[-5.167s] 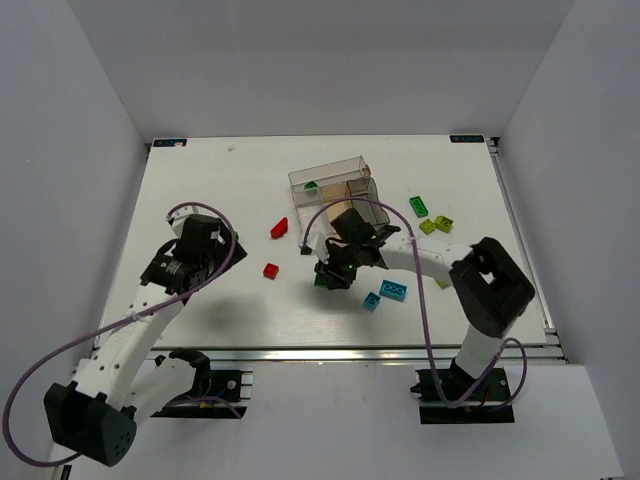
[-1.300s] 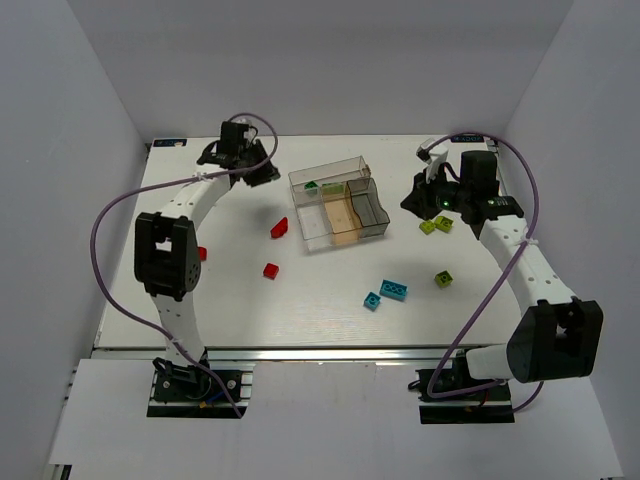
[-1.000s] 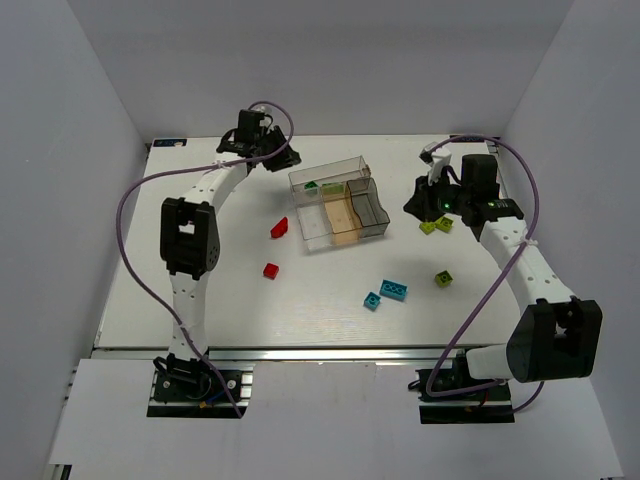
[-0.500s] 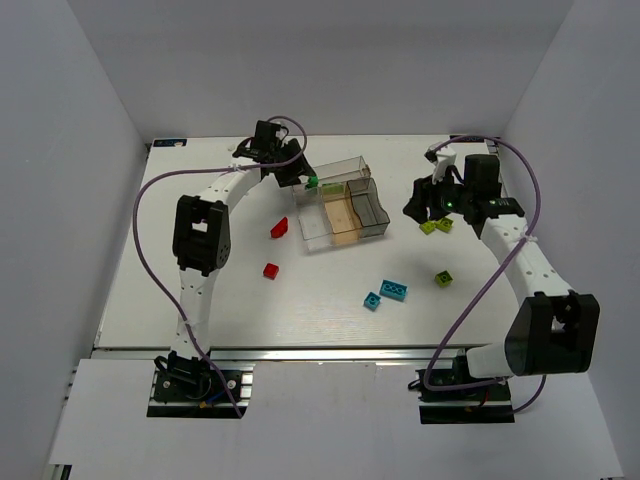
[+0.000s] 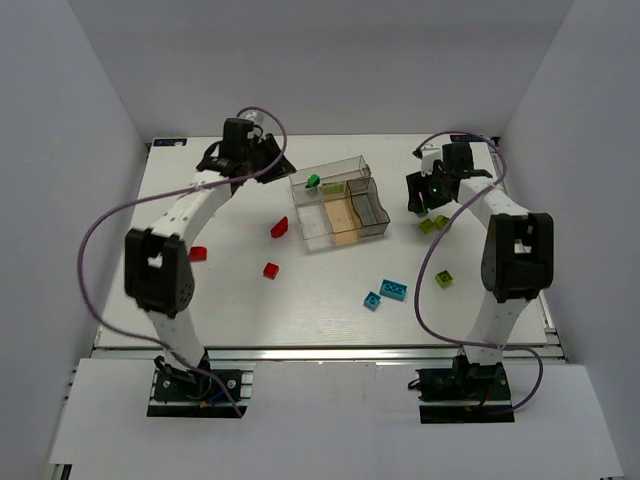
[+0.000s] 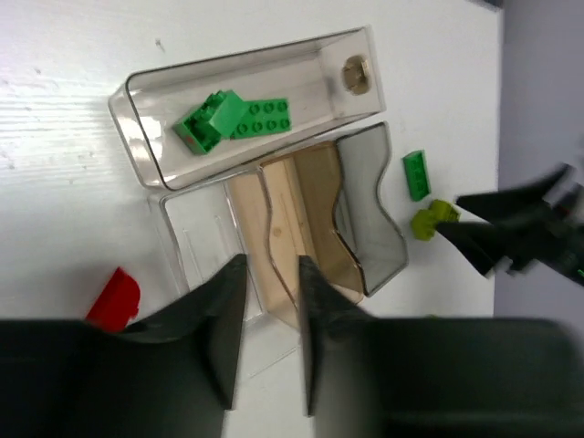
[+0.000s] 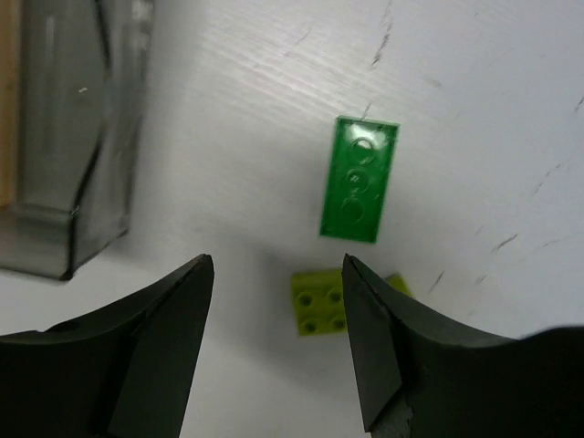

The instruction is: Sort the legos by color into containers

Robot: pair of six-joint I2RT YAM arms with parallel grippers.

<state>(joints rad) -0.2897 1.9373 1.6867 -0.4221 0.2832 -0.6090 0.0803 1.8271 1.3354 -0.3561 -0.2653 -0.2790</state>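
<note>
White matte table (image 5: 230,300) holds clear bins (image 6: 246,53), studded bricks (image 7: 359,180). We see left gripper (image 6: 269,274) partly open, right gripper (image 7: 276,265) spread, both empty.

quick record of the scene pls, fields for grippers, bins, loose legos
clear plastic bin cluster: green lego bricks in the long bin; other bins look empty
left gripper: partly open, empty, over the bins
right gripper: open, empty, by a dark green lego brick and a lime lego brick
red lego bricks: three, left of the bins
cyan lego bricks: two, side by side, outside bins
</note>
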